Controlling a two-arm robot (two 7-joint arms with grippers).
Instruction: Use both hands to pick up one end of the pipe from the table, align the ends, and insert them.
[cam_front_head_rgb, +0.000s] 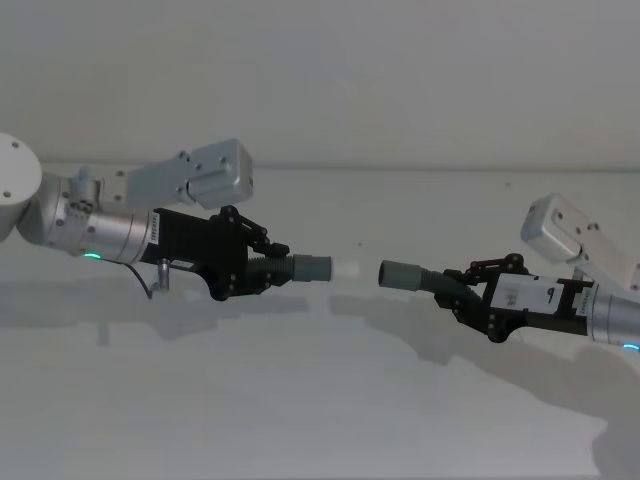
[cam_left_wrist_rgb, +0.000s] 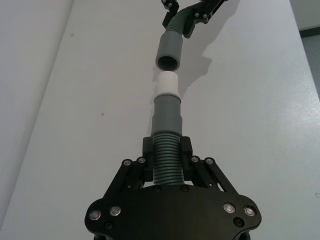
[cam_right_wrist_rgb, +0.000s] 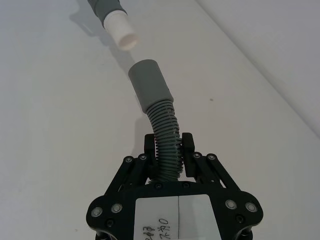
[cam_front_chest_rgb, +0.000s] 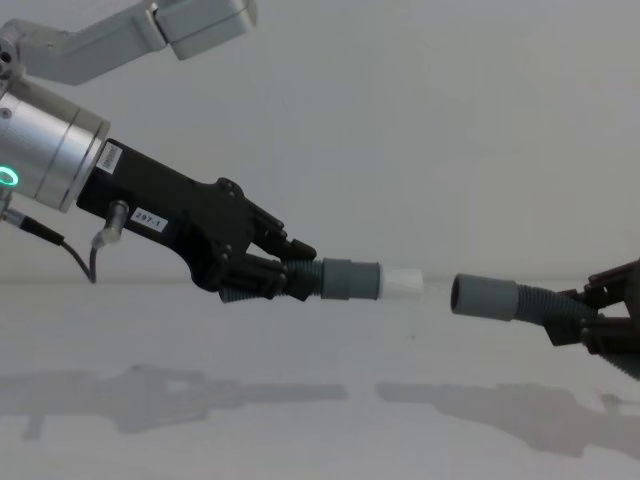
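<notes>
Head view: left gripper (cam_front_head_rgb: 262, 268) and right gripper (cam_front_head_rgb: 462, 290) each hold a ribbed hose piece above the table (cam_front_head_rgb: 320, 420), cuffs facing, a small gap between.
Chest view: white tip (cam_front_chest_rgb: 402, 282) level with the open cuff (cam_front_chest_rgb: 484, 296), bare table below.
Left wrist view: fingers (cam_left_wrist_rgb: 148, 150) clamp ribs; open cuff's hollow bore visible.
Right wrist view: fingers (cam_right_wrist_rgb: 187, 148) clamp the bent hose (cam_right_wrist_rgb: 165, 142).

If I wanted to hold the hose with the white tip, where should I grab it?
Probably on the ribbed part, just behind the smooth grey cuff, squeezing from both sides. That is where the left gripper holds it. The ridges likely stop slipping, and the white tip stays free to slide into the other hose's open cuff.
</notes>
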